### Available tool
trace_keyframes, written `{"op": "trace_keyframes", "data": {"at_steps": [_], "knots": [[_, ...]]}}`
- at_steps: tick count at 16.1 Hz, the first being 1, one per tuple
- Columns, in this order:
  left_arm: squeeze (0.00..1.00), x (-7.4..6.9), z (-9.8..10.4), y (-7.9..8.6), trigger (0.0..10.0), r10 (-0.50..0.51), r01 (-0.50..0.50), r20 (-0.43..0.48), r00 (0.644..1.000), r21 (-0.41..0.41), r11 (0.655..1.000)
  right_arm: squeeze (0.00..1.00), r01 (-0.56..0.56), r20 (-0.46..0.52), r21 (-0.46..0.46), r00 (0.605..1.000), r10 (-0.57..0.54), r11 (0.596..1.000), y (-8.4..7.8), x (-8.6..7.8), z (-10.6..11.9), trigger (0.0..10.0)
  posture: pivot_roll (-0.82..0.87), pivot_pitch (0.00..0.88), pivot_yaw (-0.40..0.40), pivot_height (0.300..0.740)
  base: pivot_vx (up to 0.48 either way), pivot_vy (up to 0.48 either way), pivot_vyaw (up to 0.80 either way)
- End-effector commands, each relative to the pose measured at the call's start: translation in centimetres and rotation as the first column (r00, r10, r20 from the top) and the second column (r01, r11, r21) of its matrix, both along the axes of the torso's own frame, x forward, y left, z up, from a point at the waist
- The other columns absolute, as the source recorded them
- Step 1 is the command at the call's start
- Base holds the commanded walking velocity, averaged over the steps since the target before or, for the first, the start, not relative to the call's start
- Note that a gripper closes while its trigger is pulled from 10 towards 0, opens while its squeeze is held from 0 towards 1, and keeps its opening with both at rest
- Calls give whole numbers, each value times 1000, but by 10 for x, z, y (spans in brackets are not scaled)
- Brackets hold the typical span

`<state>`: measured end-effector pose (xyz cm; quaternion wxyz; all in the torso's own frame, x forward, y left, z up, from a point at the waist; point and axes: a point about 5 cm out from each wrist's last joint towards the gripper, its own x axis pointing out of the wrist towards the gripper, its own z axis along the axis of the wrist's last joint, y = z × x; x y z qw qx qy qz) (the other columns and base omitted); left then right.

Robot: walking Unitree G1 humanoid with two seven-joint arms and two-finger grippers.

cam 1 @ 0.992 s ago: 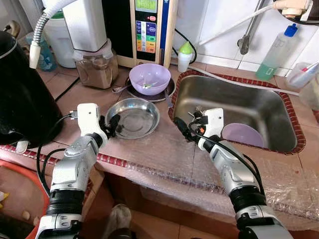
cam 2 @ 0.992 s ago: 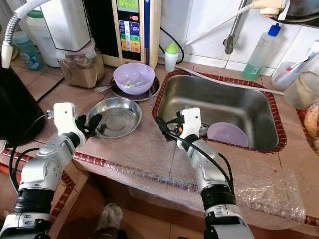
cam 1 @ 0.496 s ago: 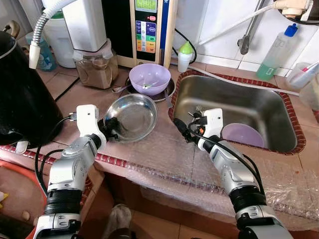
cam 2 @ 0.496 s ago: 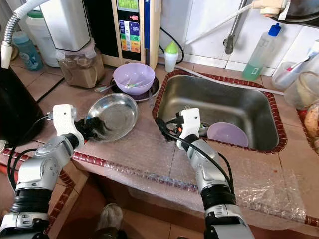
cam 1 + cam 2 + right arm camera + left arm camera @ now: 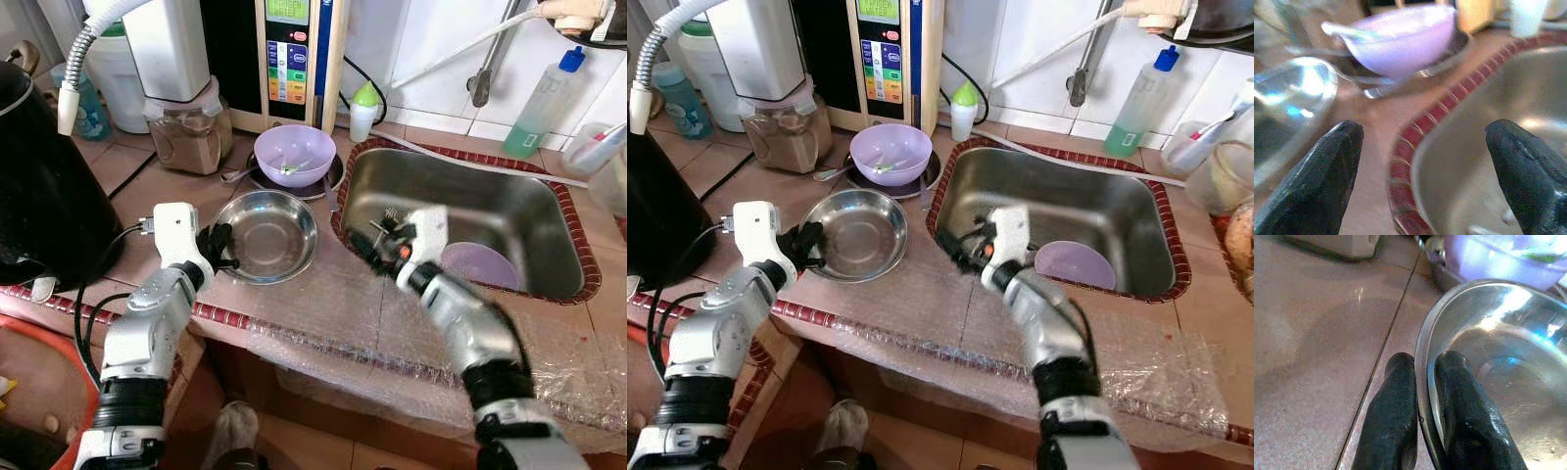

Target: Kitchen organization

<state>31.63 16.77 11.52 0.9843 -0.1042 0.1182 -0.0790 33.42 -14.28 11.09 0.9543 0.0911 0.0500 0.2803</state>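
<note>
Left gripper (image 5: pixel 1422 396) is pinched narrow on the near-left rim of the steel bowl (image 5: pixel 266 235), one finger inside and one outside; the bowl sits on the counter (image 5: pixel 137 176) just left of the sink (image 5: pixel 470 211). Right gripper (image 5: pixel 1425 161) hangs wide open over the sink's left edge, holding nothing, its arm blurred.

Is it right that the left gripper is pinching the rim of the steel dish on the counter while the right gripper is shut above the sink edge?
Not quite. The left gripper does pinch the rim of the steel dish on the counter, but the right gripper is open, not shut. The right wrist view shows its fingers spread wide over the sink edge.
</note>
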Motion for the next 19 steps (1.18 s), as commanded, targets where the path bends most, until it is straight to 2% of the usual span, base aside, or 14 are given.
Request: {"op": "trace_keyframes", "data": {"at_steps": [1, 2, 4, 5, 11, 13, 17, 18, 19], "knots": [[0, -1, 0, 0, 0, 16, -17, 11, 1000, 28, 999, 0, -62, 20, 40, 998, 62, 997, 2, 1, 12, 10000, 21, 0, -3, 740, 0, 0, 0], [0, -1, 1, -1, 0, 15, -15, 17, 1000, 32, 999, 0, -114, 9, 62, 993, 114, 992, 3, -1, 13, 10000, 21, 0, -4, 740, 0, 0, 0], [0, -1, 3, -1, 0, 5, -7, 36, 999, 43, 999, 0, -245, -35, 150, 967, 252, 958, 8, -10, 15, 10000, 24, 0, -10, 740, 0, 0, 0], [0, -1, 3, -2, 0, 10, -11, 44, 999, 42, 999, 0, -297, -42, 164, 950, 308, 941, 13, -14, 15, 10000, 24, 0, -11, 740, 0, 0, 0], [0, -7, 10, -11, 0, -32, 33, 104, 994, -3, 999, 0, -310, -96, 170, 939, 329, 935, 36, -16, -1, 10000, 31, 0, -18, 740, 0, 0, 0], [0, -8, 15, -10, 0, -35, 38, 144, 989, -17, 999, 0, -237, -102, 121, 963, 249, 964, 46, -6, -2, 10000, 38, 0, -24, 740, 0, 0, 0], [0, -12, 20, -4, 0, -34, 41, 179, 983, -36, 999, 0, -235, -78, 112, 967, 244, 966, 64, 0, 2, 10000, 51, 0, -34, 740, 0, 0, 0], [0, -13, 21, -4, 0, -40, 49, 185, 982, -46, 998, 0, -227, -75, 129, 968, 237, 965, 68, 3, 3, 3608, 51, 0, -35, 740, 0, 0, 0], [0, -13, 22, -5, 0, -42, 53, 191, 981, -50, 997, 0, -214, -75, 137, 971, 225, 967, 71, 5, 3, 0, 56, 0, -37, 740, 0, 0, 0]]}}
